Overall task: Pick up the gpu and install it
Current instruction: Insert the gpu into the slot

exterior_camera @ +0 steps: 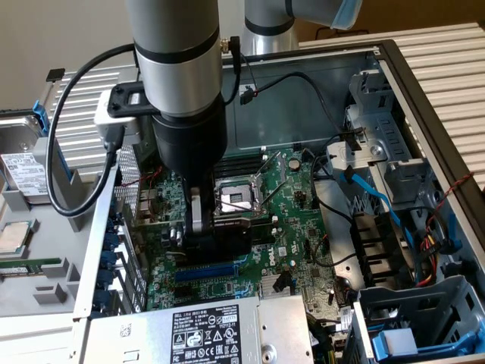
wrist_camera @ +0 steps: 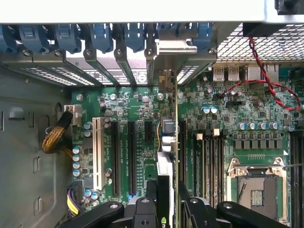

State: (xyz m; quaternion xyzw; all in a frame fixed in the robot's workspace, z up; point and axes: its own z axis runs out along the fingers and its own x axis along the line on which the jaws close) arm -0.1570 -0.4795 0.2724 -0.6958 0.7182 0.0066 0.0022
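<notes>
Presently the gripper [exterior_camera: 203, 227] is down inside the computer case [exterior_camera: 424, 83], its fingers closed on the gpu [exterior_camera: 227, 239], which stands upright on edge over the motherboard [exterior_camera: 303, 220], just above the blue slot [exterior_camera: 204, 271]. In the wrist view the gripper [wrist_camera: 166, 190] pinches the gpu [wrist_camera: 165, 164] edge-on, and the silver bracket [wrist_camera: 170, 47] lies at the rear wall among the blue latches [wrist_camera: 102, 38]. We cannot tell whether the card edge is in the slot yet.

We judge this step to be the seating. To do it well, we would keep the board vertical and square to the slot, match the bracket to its rear opening, and press evenly, not on one corner.

Containers:
- The case holds the motherboard with an empty processor socket [exterior_camera: 236, 199], the power supply [exterior_camera: 204, 330] and cable runs.
- The grey tray [exterior_camera: 45, 292] on the exterior view's left holds a processor chip [exterior_camera: 14, 236], a RAM stick [exterior_camera: 26, 267] and a hard drive [exterior_camera: 19, 163].
</notes>
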